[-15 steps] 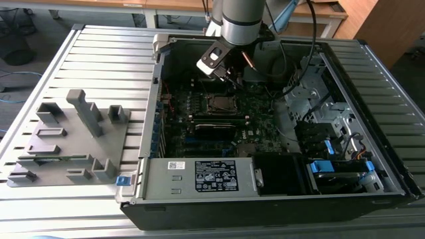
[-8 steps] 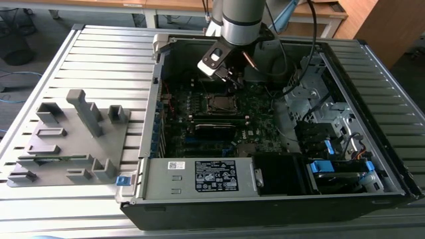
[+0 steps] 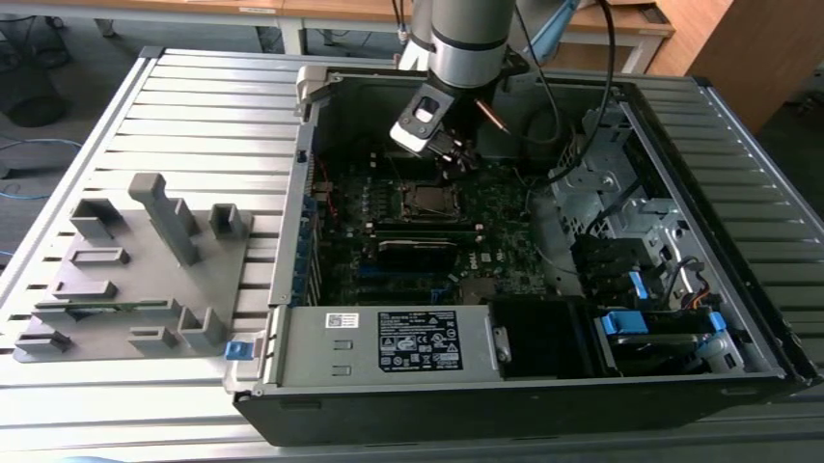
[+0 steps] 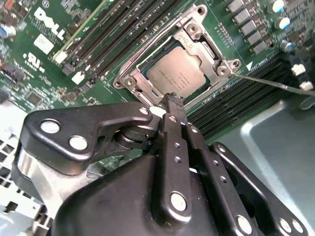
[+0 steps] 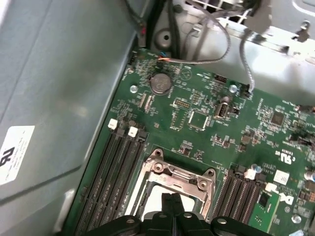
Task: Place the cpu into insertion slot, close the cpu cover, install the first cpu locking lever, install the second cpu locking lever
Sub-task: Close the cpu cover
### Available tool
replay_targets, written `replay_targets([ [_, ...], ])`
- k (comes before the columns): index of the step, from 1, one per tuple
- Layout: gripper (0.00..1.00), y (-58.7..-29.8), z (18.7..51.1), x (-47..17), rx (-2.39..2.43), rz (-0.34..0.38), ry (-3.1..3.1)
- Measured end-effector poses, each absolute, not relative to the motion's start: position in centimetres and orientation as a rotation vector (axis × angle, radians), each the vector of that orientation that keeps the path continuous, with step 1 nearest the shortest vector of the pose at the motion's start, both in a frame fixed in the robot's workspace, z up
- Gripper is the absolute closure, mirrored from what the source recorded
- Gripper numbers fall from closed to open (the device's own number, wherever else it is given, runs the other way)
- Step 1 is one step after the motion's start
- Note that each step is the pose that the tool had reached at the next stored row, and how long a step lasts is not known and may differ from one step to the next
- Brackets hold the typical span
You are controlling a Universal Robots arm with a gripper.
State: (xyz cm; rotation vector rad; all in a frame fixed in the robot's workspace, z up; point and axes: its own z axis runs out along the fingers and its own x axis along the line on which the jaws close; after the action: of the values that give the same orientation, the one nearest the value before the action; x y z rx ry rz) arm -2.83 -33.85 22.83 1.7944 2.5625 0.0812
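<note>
Looks like a robotics lab or test workshop: opened desktop computer case (image 3: 515, 420) lying on a slatted metal workbench (image 3: 193, 106) beneath the gripper (image 3: 453, 159), grey slotted fixture block (image 3: 142, 260) well off to the exterior view's left of it, wooden desks (image 3: 335, 8) beyond, loose cable (image 3: 33, 145) on the floor.

cpu cover (image 4: 197, 37): near edge behind fingers (image 4: 172, 137) | cpu (image 5: 153, 202): partly hidden by fingers

Green motherboard (image 5: 206, 96) speckled with tiny silver parts; dull silver-grey cpu (image 4: 181, 73); shiny silver cpu cover (image 4: 189, 37); black memory slots (image 5: 110, 177) with white end tabs; glossy black gripper (image 4: 173, 100); bright blue clips (image 3: 622, 323).
</note>
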Motion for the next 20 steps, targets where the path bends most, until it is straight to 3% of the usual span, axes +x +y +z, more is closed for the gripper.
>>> replay_targets([
  [20, 0.89, -33.85, 22.83, -2.83, 1.587, 0.083, 2.701],
])
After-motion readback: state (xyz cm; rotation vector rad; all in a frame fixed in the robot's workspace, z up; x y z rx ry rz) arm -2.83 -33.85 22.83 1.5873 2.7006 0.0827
